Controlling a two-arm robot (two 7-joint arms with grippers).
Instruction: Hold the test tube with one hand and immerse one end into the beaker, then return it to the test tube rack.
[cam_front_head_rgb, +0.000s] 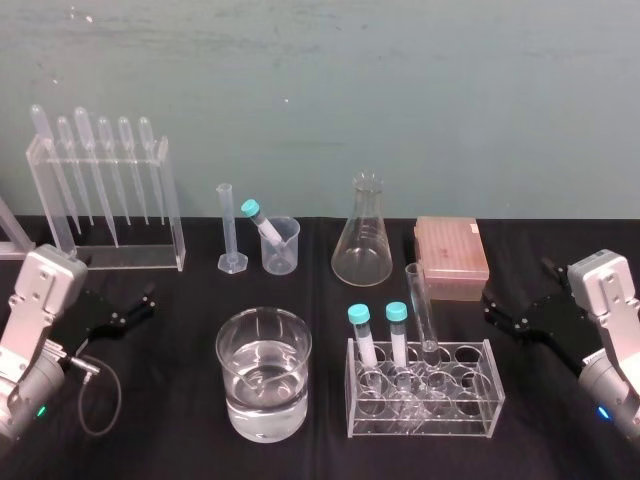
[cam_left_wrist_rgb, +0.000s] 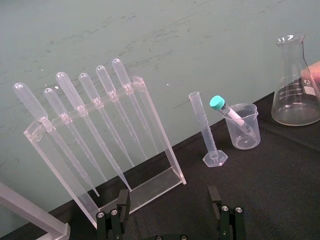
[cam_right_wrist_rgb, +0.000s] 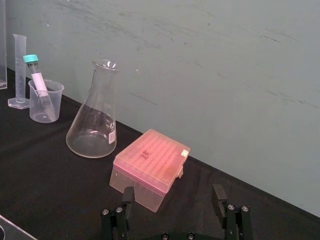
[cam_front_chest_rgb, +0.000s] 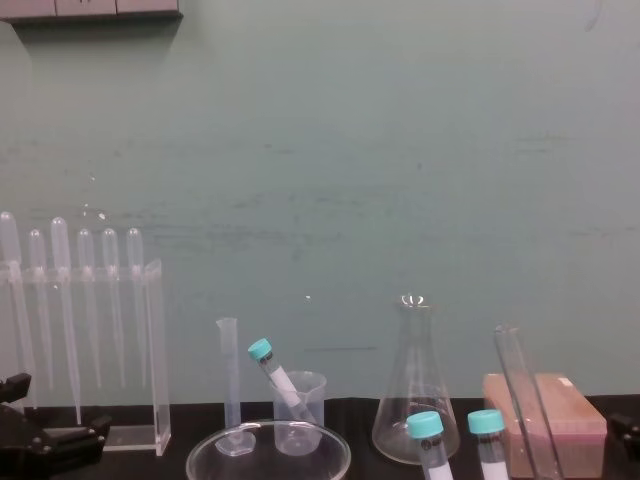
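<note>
Head view shows on the black table (cam_front_head_rgb: 560, 435) the left gripper (cam_front_head_rgb: 140, 305) and the right gripper (cam_front_head_rgb: 492, 308) at the sides, both spread and empty, the water-filled beaker (cam_front_head_rgb: 263, 375) between them, the test tube rack (cam_front_head_rgb: 492, 385) just beside it, the test tube (cam_front_head_rgb: 420, 305) standing in its back row.

No legible text, number or brand is showing on any item. The conical flask (cam_left_wrist_rgb: 292, 100) is carrying printed graduation lines and a white marking patch, but the characters are too small to read. The graduated cylinder (cam_left_wrist_rgb: 204, 125) is showing scale lines without readable figures. The pink box (cam_right_wrist_rgb: 150, 165) is bearing a small white corner sticker, content unreadable. The teal-capped tube (cam_left_wrist_rgb: 227, 112) is displaying a white label band with no readable print.
</note>
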